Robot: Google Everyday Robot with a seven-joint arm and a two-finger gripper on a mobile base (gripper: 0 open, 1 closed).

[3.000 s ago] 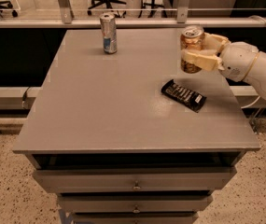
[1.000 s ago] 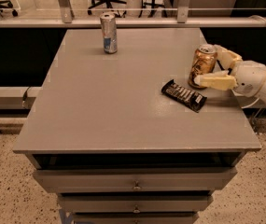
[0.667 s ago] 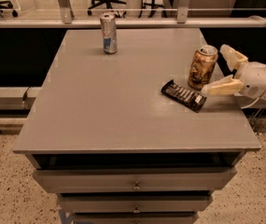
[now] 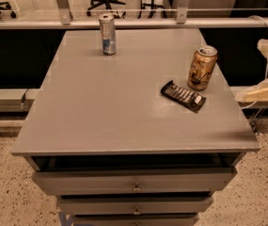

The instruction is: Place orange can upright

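Cream-coloured fingers (image 4: 265, 92) are seen spread wide apart at the right edge of the scene, where the gripper (image 4: 248, 70) is held just off the right side of the grey table (image 4: 100, 117). Nothing is held between them, so the gripper is released and empty. From it, the orange can (image 4: 202, 68) lies to the left, clear of both fingers and touched by neither, with the table's right edge and open air between. The can is stood on the table top near that right edge, somewhat toward the far half. Its long axis is vertical, with the silver top and its opening turned upward and the base on the surface. A slight lean to the right is suggested, though this is probably an effect of the viewing angle and cannot be settled. Just near and left of the can's base, a black snack wrapper (image 4: 183, 96) is laid flat; whether the two touch cannot be told. A slim silver-and-blue can (image 4: 107, 34) is stood upright at the far side, well apart from everything else. The placing is judged complete. Only one arm is present, and any further approach would have to be made leftward, across the can's vertical axis.
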